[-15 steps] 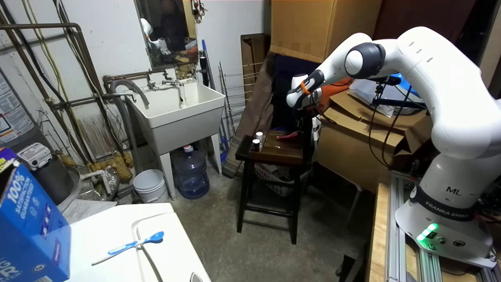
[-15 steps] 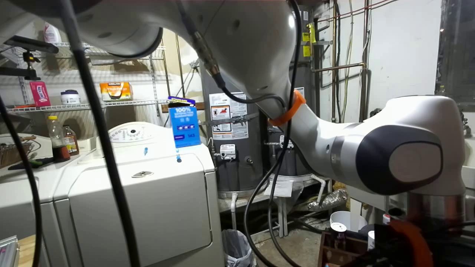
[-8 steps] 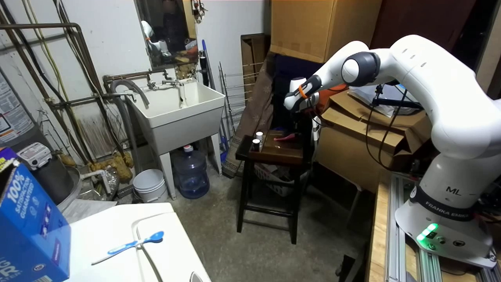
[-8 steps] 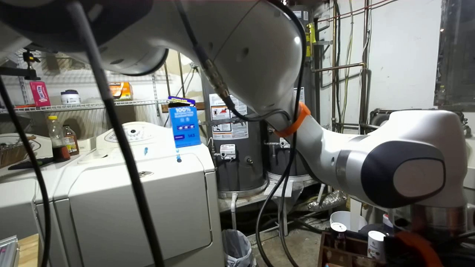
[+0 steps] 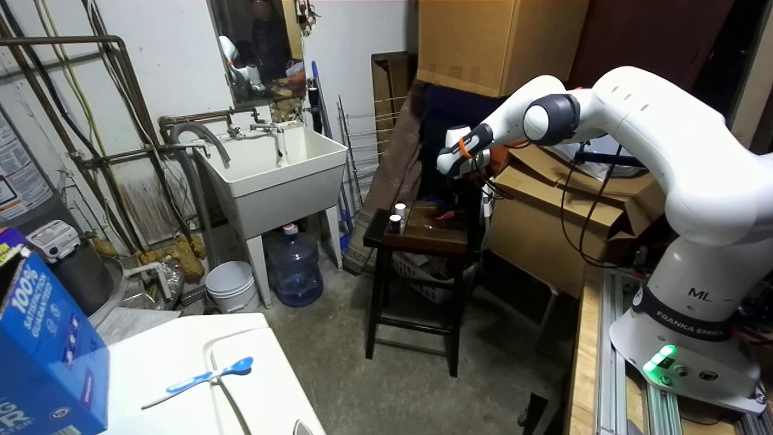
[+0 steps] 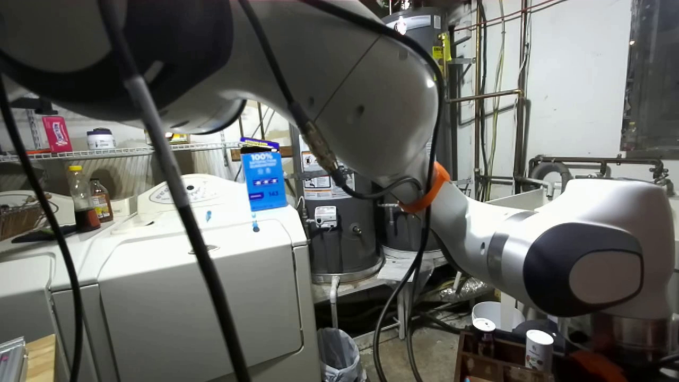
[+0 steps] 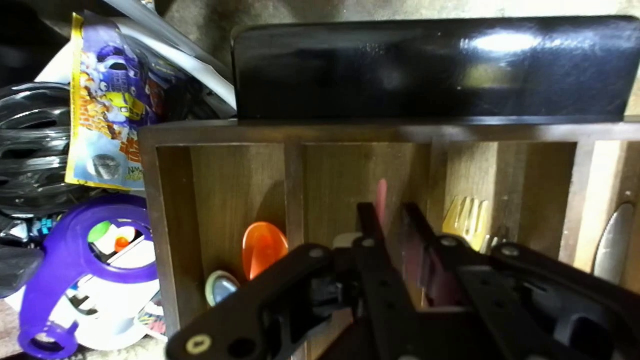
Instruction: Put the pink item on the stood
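Note:
The pink item (image 7: 381,192) shows as a thin tip and a blurred wider part in the wrist view, over a middle compartment of the wooden tray (image 7: 320,132). My gripper (image 7: 388,206) points down with its fingers apart. The pink item lies in and behind the gap between them, partly hidden. Whether it rests on the tray floor I cannot tell. In an exterior view a bit of the pink item (image 5: 447,215) shows over the tray. The dark stool (image 5: 378,226) stands under the tray. Its glossy black seat (image 7: 350,75) shows beside the tray in the wrist view.
The tray also holds an orange spoon (image 7: 265,250), a yellow fork (image 7: 465,220), a knife (image 7: 615,245) and two small containers, one white (image 6: 539,350). A purple ring-shaped thing (image 7: 90,250) lies beside the tray. Cardboard boxes (image 5: 531,211) stand close to the stool.
In both exterior views the arm has come down toward the tray. The pink item sits slightly lower in an exterior view and less of it shows.

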You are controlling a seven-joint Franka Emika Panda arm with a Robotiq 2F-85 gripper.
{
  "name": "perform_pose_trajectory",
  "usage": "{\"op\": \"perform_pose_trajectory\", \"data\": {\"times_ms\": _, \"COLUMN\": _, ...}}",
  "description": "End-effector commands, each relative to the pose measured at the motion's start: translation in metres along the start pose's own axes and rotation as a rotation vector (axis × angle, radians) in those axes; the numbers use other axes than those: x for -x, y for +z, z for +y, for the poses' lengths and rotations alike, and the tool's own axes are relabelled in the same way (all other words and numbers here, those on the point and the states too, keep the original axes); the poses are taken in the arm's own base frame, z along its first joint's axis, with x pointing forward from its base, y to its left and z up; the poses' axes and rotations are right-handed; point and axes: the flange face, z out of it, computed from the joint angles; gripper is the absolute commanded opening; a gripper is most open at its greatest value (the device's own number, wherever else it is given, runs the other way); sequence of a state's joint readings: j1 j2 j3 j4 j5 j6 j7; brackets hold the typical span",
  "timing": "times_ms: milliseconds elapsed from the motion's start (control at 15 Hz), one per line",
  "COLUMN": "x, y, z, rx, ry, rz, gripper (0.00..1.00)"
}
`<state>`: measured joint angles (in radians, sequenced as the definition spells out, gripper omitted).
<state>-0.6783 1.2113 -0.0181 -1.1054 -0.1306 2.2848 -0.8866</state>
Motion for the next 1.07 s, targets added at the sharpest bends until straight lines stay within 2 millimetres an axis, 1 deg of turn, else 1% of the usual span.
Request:
{"op": "perform_pose_trajectory", "data": {"times_ms": 0, "x": 0.001, "y": 0.003, "z": 0.011, "rx": -0.026, "ry": 0.001, "rz": -0.003, "gripper": 0.51}}
{"op": "perform_pose_trajectory", "data": {"times_ms": 67, "x": 0.0, "y": 0.002, "z": 0.012, "rx": -0.027, "ry": 0.005, "rz": -0.002, "gripper": 0.57}}
{"op": "perform_pose_trajectory", "data": {"times_ms": 200, "x": 0.0, "y": -0.007, "z": 0.016, "rx": -0.017, "ry": 0.015, "rz": 0.011, "gripper": 0.71}}
{"op": "perform_pose_trajectory", "data": {"times_ms": 333, "x": -0.003, "y": -0.022, "z": 0.019, "rx": 0.0, "ry": 0.013, "rz": 0.035, "gripper": 0.85}}
{"op": "perform_pose_trajectory", "data": {"times_ms": 467, "x": -0.006, "y": -0.044, "z": 0.023, "rx": 0.036, "ry": 0.02, "rz": 0.062, "gripper": 0.98}}
{"op": "perform_pose_trajectory", "data": {"times_ms": 533, "x": -0.008, "y": -0.055, "z": 0.024, "rx": 0.041, "ry": 0.019, "rz": 0.078, "gripper": 1.0}}
{"op": "perform_pose_trajectory", "data": {"times_ms": 733, "x": -0.01, "y": -0.115, "z": 0.023, "rx": 0.08, "ry": 0.043, "rz": 0.101, "gripper": 1.0}}
{"op": "perform_pose_trajectory", "data": {"times_ms": 800, "x": -0.01, "y": -0.133, "z": 0.017, "rx": 0.094, "ry": 0.02, "rz": 0.126, "gripper": 1.0}}
{"op": "perform_pose_trajectory", "data": {"times_ms": 933, "x": -0.016, "y": -0.175, "z": 0.01, "rx": 0.128, "ry": -0.032, "rz": 0.216, "gripper": 1.0}}
{"op": "perform_pose_trajectory", "data": {"times_ms": 1000, "x": -0.022, "y": -0.143, "z": 0.028, "rx": 0.135, "ry": 0.009, "rz": 0.158, "gripper": 1.0}}
